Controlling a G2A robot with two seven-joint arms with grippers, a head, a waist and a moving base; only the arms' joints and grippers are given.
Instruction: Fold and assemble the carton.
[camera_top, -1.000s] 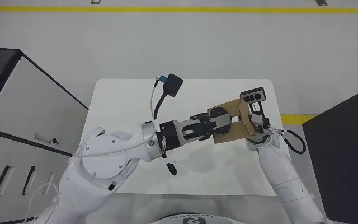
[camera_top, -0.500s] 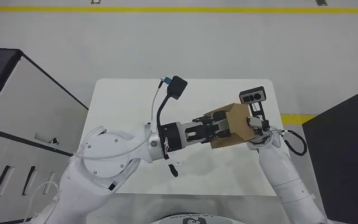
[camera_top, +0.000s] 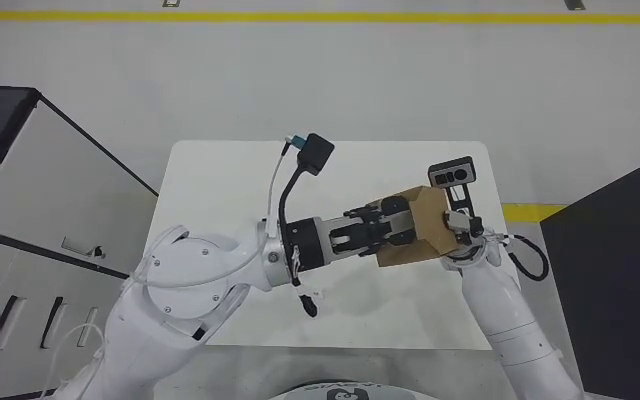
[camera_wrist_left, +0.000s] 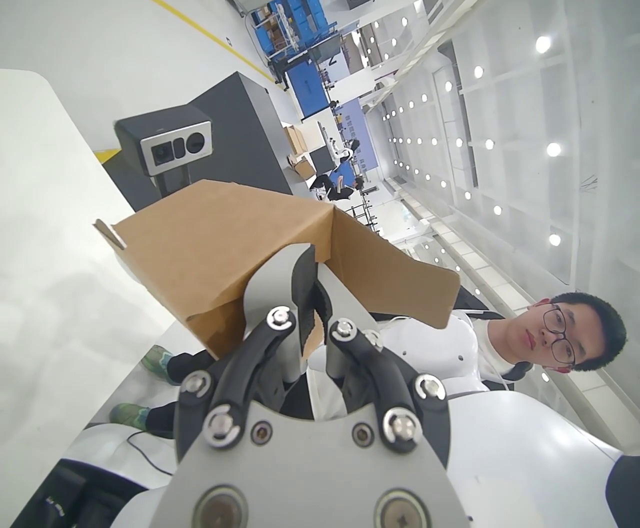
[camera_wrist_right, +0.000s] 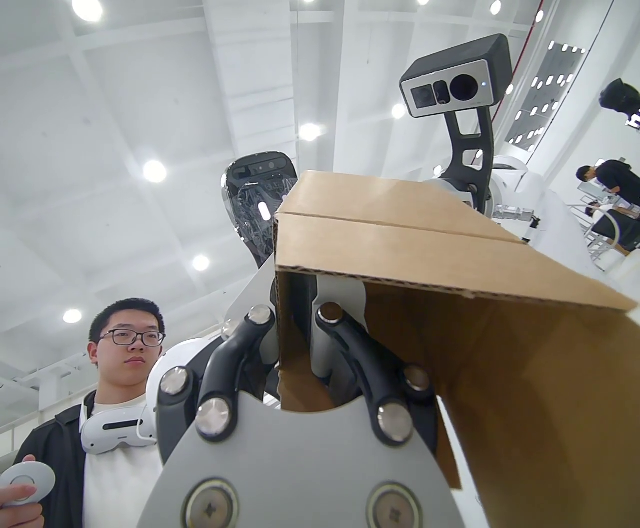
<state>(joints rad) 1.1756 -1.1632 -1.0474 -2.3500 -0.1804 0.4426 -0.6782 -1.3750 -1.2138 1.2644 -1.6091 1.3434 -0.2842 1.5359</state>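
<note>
Top view: a brown carton (camera_top: 415, 225) is held above the table's (camera_top: 230, 180) 3 o'clock side. Left wrist view: the left gripper (camera_wrist_left: 314, 280) pinches a flap edge. Right wrist view: the right gripper (camera_wrist_right: 295, 310) clamps 1 wall. The cardboard is probably light and bendable, best gripped near creases.

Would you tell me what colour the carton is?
The carton is plain brown, clearest in the right wrist view.
</note>
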